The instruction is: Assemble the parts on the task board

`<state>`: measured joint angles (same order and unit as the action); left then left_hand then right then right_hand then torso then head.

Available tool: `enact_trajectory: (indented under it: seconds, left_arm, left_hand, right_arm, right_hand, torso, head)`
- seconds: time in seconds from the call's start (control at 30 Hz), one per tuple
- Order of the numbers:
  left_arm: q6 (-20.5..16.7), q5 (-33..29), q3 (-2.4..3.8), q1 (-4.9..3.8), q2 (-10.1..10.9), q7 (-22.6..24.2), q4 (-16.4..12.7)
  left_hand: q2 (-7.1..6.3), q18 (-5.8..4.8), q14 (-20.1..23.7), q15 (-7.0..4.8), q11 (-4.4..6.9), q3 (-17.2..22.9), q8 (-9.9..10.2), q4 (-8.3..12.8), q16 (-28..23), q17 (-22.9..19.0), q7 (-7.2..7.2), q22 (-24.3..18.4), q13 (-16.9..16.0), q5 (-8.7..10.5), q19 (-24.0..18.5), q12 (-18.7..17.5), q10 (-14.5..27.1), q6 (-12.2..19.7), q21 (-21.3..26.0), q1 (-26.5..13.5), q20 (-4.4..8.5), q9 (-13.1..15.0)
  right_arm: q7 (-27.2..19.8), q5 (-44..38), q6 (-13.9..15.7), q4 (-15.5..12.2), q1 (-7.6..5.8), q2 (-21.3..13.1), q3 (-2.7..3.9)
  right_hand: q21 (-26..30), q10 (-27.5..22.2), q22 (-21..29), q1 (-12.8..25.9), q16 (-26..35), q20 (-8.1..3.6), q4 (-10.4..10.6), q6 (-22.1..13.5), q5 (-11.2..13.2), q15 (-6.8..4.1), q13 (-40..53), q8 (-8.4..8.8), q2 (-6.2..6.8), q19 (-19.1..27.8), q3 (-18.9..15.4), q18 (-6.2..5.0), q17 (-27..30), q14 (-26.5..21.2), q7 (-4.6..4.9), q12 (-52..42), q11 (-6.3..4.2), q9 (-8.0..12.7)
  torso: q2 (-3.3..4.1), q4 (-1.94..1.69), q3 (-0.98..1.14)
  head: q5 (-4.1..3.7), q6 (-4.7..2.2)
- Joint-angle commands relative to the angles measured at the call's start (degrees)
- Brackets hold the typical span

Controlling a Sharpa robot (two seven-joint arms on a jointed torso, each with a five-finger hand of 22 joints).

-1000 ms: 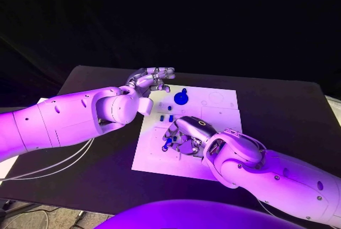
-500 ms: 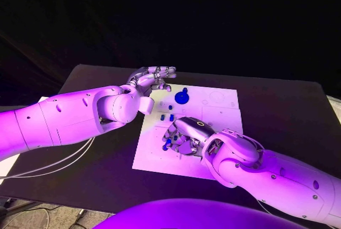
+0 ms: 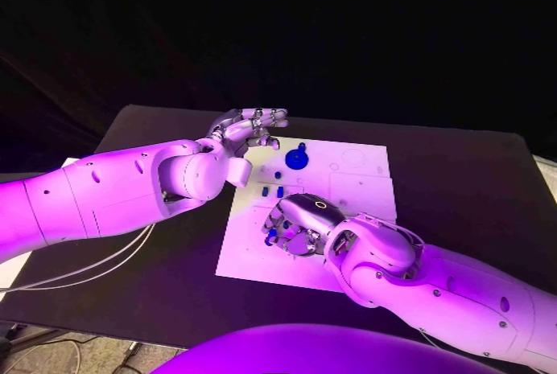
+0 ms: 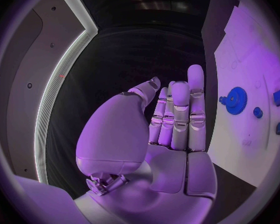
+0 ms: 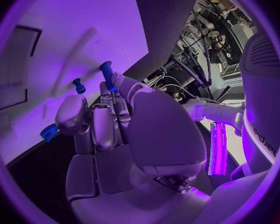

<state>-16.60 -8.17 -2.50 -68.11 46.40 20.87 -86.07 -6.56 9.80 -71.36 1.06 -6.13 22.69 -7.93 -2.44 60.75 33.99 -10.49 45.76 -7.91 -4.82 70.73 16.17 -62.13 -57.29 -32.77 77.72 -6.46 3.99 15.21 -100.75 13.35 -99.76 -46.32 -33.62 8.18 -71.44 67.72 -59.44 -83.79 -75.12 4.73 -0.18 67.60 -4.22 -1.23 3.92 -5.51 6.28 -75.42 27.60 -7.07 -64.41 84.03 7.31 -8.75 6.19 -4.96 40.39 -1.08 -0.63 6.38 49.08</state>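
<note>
Edged slightly toward the left hand (image 3: 247, 130) across the task board (image 3: 360, 179): right hand (image 3: 297, 223). Fingers (image 5: 107, 107) pinching a blue peg (image 5: 106, 73). Left fingers (image 4: 180, 104) straight, pressed together, holding nothing, blue gear (image 4: 236, 100) beside them.

A black table (image 3: 464, 181) carries everything. The white board (image 3: 354, 177) lies flat at its middle. White cables (image 3: 81, 269) trail left of the board.

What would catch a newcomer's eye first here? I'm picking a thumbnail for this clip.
The white task board on the middle of the black table, with the right hand bent down over the small blue parts at its centre, pinching a blue peg. Next, the left hand, held empty above the board's far left corner, beside a blue gear.
</note>
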Motion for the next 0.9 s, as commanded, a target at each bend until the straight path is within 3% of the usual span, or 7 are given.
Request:
enact_trajectory:
  seconds: [0.03, 0.4, 0.5, 0.6, 0.77, 0.9]
  left_arm:
    - [1.07, 0.30, 0.05, -0.02, -0.10, 0.47, -0.10]
    - [1.03, 0.30, 0.05, -0.02, -0.04, 0.46, -0.14]
    - [0.99, 0.30, 0.05, -0.02, -0.01, 0.45, -0.16]
    - [0.97, 0.30, 0.05, -0.02, 0.00, 0.46, -0.18]
    - [0.97, 0.30, 0.05, -0.02, 0.01, 0.46, -0.17]
    - [1.07, 0.32, 0.05, -0.02, 0.02, 0.42, -0.14]
  left_hand:
    - [0.58, 0.58, 0.51, 0.07, 0.10, -0.22, -0.37, 0.16, -0.22, -0.06, 0.03, 0.05, -0.09, -0.13, 0.21, 0.04, 0.30, 0.46, 0.08, 0.05, -0.28, 0.03]
    - [0.58, 0.58, 0.51, 0.07, 0.10, -0.22, -0.37, 0.16, -0.22, -0.06, 0.03, 0.05, -0.09, -0.13, 0.21, 0.04, 0.30, 0.46, 0.08, 0.05, -0.28, 0.03]
    - [0.58, 0.58, 0.51, 0.07, 0.10, -0.22, -0.37, 0.16, -0.22, -0.06, 0.03, 0.05, -0.09, -0.13, 0.21, 0.04, 0.30, 0.46, 0.08, 0.05, -0.28, 0.03]
    - [0.58, 0.58, 0.51, 0.07, 0.10, -0.22, -0.37, 0.16, -0.22, -0.06, 0.03, 0.05, -0.09, -0.13, 0.21, 0.04, 0.30, 0.46, 0.08, 0.05, -0.28, 0.03]
    - [0.60, 0.58, 0.64, 0.10, 0.08, -0.24, -0.45, 0.19, -0.23, -0.15, 0.01, 0.06, -0.11, -0.13, 0.14, 0.21, 0.46, 0.57, 0.10, 0.10, -0.30, 0.03]
    - [0.61, 0.58, 0.65, 0.10, 0.09, -0.22, -0.46, 0.21, -0.22, -0.15, 0.01, 0.07, -0.11, -0.14, 0.13, 0.22, 0.48, 0.58, 0.10, 0.13, -0.30, 0.03]
  right_arm:
    - [0.70, -2.67, -2.35, 0.17, 0.15, 0.21, -0.36]
    - [1.25, -6.09, -2.71, 0.13, 0.15, 0.30, -0.94]
    - [0.93, -5.93, -2.21, 0.19, 0.15, 0.31, -1.11]
    - [1.54, -5.93, -0.54, 0.09, 0.17, 0.28, -1.19]
    - [2.60, -6.01, 4.75, -0.60, 0.58, -0.39, -1.23]
    - [2.20, -5.54, 8.07, -1.55, 0.94, -1.31, -1.20]
  right_hand:
    - [0.05, 3.32, 0.11, -0.05, -0.01, -0.14, 0.10, -0.18, -0.24, -0.06, 0.33, 0.44, -0.57, 0.35, 0.35, 0.73, 0.09, 1.97, 0.22, -0.09, -2.80, 0.08]
    - [0.40, 2.18, 0.71, 1.76, 0.04, 0.15, 0.03, -1.30, -0.18, 0.33, 0.15, 1.25, 0.28, 0.88, 0.38, 0.62, 0.37, 1.86, 0.59, 1.18, -2.34, 0.37]
    - [3.25, -2.64, 4.91, 5.17, 1.40, 1.00, 1.21, -4.89, -1.20, 1.57, -0.43, 2.09, 2.84, 3.29, -1.26, -0.12, 2.56, 1.25, 1.66, 4.07, -0.91, 1.16]
    - [7.95, -7.22, 11.26, 7.17, 6.38, 1.68, 1.97, -7.39, -2.50, 1.96, -0.29, 1.96, 4.00, 6.49, -4.31, -1.41, 9.60, -0.72, 1.49, 4.93, -0.49, 1.22]
    - [10.96, -10.25, 14.68, 7.10, 8.90, 1.77, 2.96, -9.35, -3.43, 2.07, -0.16, 1.90, 3.53, 6.57, -11.54, -1.81, 12.67, -0.65, 1.55, 3.97, -0.40, 1.08]
    - [11.76, -10.37, 15.58, 6.14, 9.41, 1.73, 3.37, -8.82, -4.37, 1.99, -0.11, 1.76, 2.70, 6.47, -13.31, -1.94, 13.30, -0.57, 1.67, 3.16, -0.25, 0.97]
  torso:
    - [0.00, 0.01, 0.02]
    - [-0.02, 0.05, 0.02]
    - [-0.03, 0.07, 0.03]
    - [-0.03, 0.05, 0.03]
    - [-0.03, -0.01, 0.06]
    - [-0.11, 0.04, 0.08]
  head:
    - [0.10, 0.11]
    - [0.03, 0.09]
    - [0.03, 0.01]
    - [0.00, -0.04]
    - [-0.13, -0.13]
    - [-0.14, -0.21]
